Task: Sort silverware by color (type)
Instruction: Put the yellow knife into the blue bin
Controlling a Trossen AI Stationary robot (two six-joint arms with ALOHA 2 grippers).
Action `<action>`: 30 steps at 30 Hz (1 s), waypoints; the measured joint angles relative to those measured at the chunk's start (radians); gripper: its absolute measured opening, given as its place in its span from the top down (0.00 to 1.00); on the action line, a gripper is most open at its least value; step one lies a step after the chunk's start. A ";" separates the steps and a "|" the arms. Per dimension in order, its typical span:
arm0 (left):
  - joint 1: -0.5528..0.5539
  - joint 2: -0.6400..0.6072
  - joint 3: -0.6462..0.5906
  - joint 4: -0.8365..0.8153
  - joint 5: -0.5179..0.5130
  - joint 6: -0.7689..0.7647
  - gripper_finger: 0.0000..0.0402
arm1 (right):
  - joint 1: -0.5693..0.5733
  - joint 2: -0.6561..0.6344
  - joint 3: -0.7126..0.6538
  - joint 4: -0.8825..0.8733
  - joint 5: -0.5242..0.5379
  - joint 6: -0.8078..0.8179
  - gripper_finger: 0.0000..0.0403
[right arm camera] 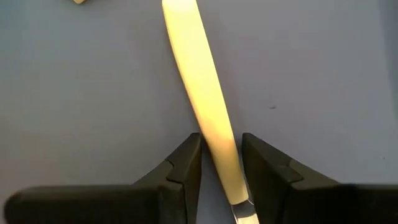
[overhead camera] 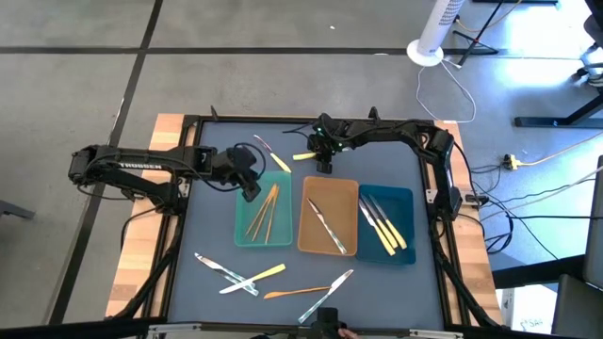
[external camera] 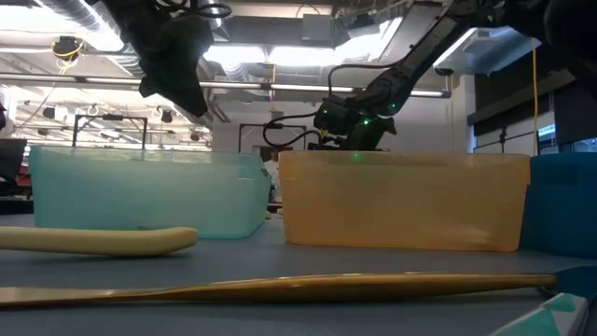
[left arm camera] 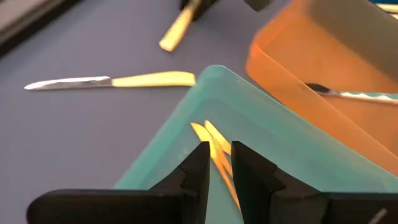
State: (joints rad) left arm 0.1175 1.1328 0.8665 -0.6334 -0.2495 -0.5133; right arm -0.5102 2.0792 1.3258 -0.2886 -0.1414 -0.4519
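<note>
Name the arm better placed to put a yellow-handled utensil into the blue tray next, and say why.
Right. The right gripper already straddles a yellow-handled utensil on the mat, nearer the blue tray; the left gripper is at the teal tray.

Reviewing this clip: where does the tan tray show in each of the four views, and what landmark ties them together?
High view: the tan tray sits mid-table, between the teal tray and the blue tray.
Low view: right of centre, its wall beside the teal one.
Left wrist view: upper right, past the teal corner.
Right wrist view: not in it; only a yellow-handled utensil on the mat.
Shared landmark: the teal tray, in three views.
</note>
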 joint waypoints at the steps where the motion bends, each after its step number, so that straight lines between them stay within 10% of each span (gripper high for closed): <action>1: 0.003 0.000 0.000 0.000 -0.014 0.000 0.85 | 0.000 0.000 0.000 -0.001 0.000 -0.001 0.75; 11: 0.061 0.000 0.000 0.000 -0.027 0.002 0.85 | 0.000 0.000 0.000 -0.003 -0.001 -0.003 0.93; 30: 0.149 0.000 0.000 0.070 -0.056 0.023 0.85 | -0.001 0.008 0.071 -0.099 -0.025 -0.003 0.95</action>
State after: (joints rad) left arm 0.2661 1.1330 0.8669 -0.5634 -0.3055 -0.4899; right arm -0.5110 2.0872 1.3966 -0.3876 -0.1668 -0.4545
